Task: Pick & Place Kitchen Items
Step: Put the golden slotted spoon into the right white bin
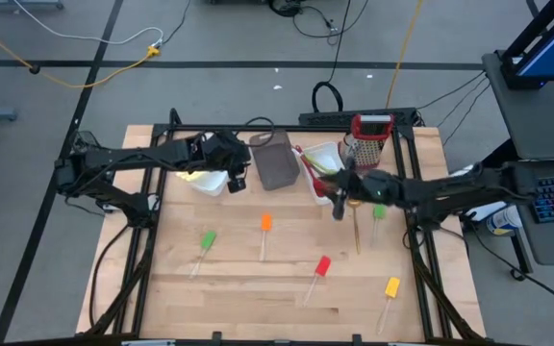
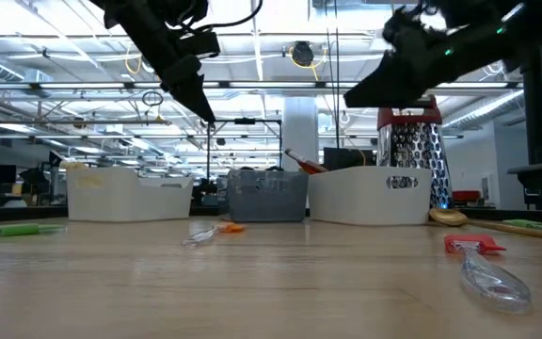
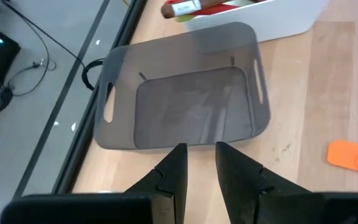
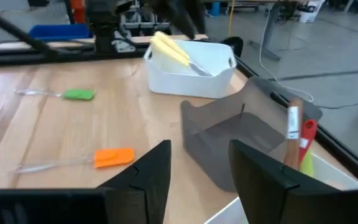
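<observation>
Kitchen items lie scattered on the pale wooden table: 4 small clear-handled spatulas in a loose row, green-headed at the left, orange-headed, red-headed and yellow-headed nearest the front right. A gold spoon and a green-headed utensil lie just right of centre, below the right arm.

At the far side stand 3 tubs in a row: a white rectangular tub on the left holding yellow-handled pieces, an empty grey-brown translucent tub in the middle, and a second white tub on the right with red and wooden handles in it. 1 red-topped metal box grater stands just right of that.

The left gripper hovers at the grey tub's near edge, fingers slightly apart, holding nothing. The right gripper hangs above the right white tub, jaws open and empty.
</observation>
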Controlling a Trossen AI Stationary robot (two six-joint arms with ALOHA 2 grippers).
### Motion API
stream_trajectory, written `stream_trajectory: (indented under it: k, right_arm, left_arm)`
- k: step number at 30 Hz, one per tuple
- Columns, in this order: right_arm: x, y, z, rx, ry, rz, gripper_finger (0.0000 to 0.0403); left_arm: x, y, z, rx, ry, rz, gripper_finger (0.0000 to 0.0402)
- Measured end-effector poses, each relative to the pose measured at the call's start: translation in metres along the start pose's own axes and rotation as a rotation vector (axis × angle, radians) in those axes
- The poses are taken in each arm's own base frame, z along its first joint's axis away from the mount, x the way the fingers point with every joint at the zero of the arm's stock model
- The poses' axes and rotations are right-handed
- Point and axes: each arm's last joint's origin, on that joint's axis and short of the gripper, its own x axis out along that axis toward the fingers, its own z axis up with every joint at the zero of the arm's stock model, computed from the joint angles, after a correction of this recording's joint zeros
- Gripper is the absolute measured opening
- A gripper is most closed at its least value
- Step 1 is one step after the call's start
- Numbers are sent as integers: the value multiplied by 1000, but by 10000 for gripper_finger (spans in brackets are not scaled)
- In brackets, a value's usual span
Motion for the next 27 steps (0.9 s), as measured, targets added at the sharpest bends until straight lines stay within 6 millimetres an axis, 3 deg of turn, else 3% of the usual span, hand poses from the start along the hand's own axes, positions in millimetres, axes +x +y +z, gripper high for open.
stream_trajectory:
  k: [5, 9, 17, 22, 27]
  right_arm:
    - [-12, 30, -7, 11, 53, 58, 157]
    - [-21, 41, -27, 133, 256, 71, 157]
    - [-45, 35, -67, 402, 675, -166, 155]
    - [-53, 30, -75, 507, 750, -290, 155]
    - [-53, 28, -87, 556, 733, -307, 155]
  left_arm:
    - [-1, -7, 2, -11, -16, -13, 88]
    - [-3, -16, 4, -10, -28, -32, 88]
    - [-4, -15, 3, 3, -1, 110, 88]
    - [-4, -15, 3, 3, -2, 103, 88]
    - [-4, -15, 4, 1, -7, 103, 88]
